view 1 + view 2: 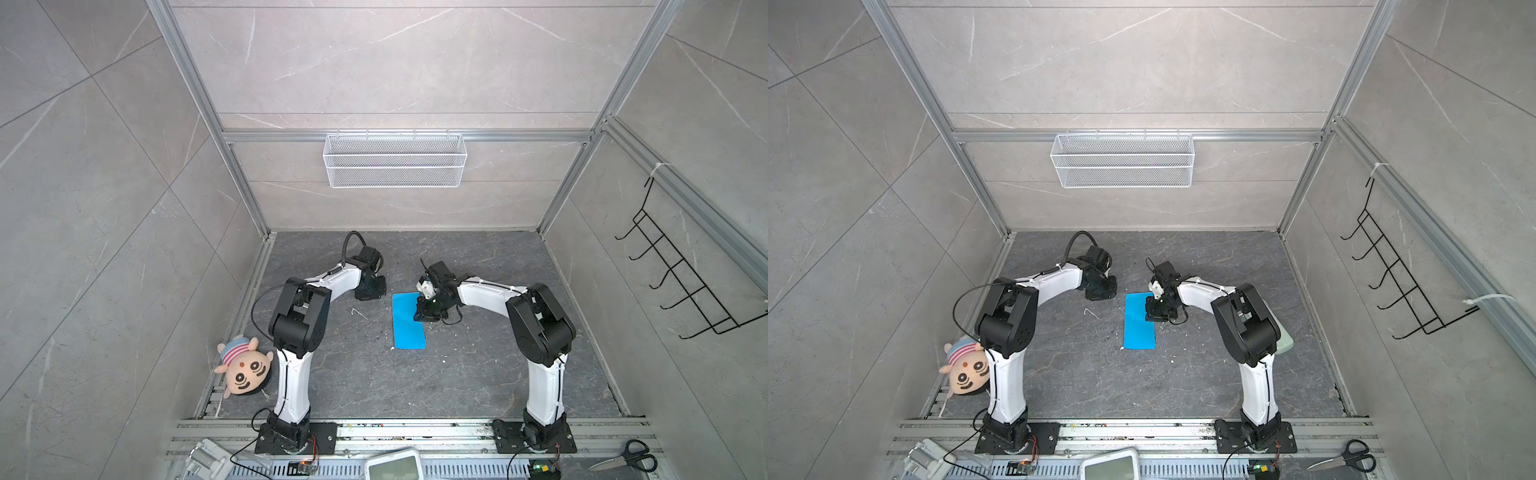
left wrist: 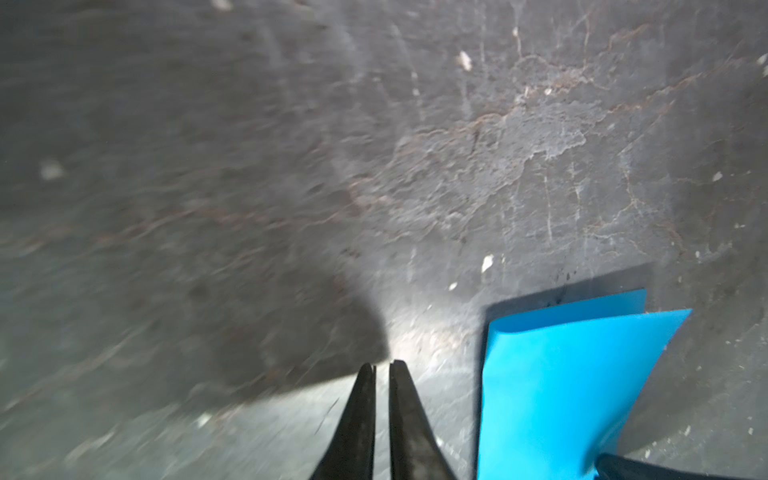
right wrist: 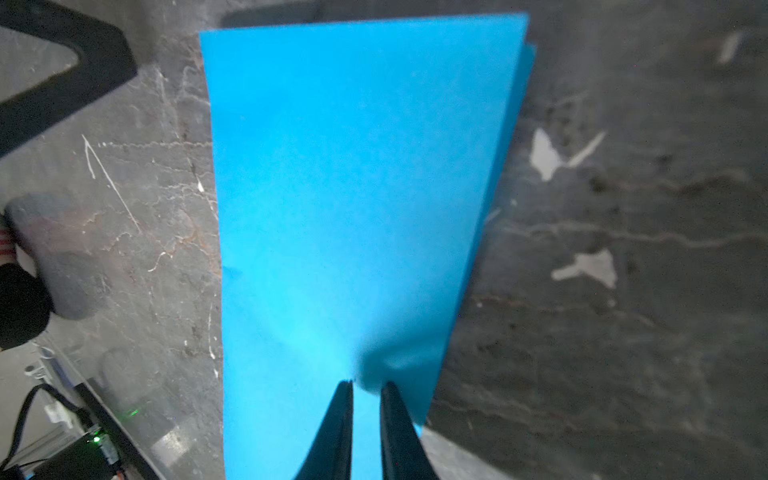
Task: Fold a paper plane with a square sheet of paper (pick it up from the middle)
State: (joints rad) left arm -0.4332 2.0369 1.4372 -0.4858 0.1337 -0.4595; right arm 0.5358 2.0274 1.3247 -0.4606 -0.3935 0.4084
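The square sheet of paper lies on the dark table, folded in half into a long sky-blue rectangle. No paper plane shape shows. My right gripper points down on the sheet's far right part. Its fingertips touch the paper, which dimples there. The jaws stand only a slit apart, with blue showing through the gap. My left gripper hangs over bare table left of the sheet's far end, parted by a narrow slit and holding nothing.
A plush doll lies at the table's left edge by the left arm. Scissors and a white device sit on the front rail. A wire basket hangs on the back wall, and a black hook rack on the right wall.
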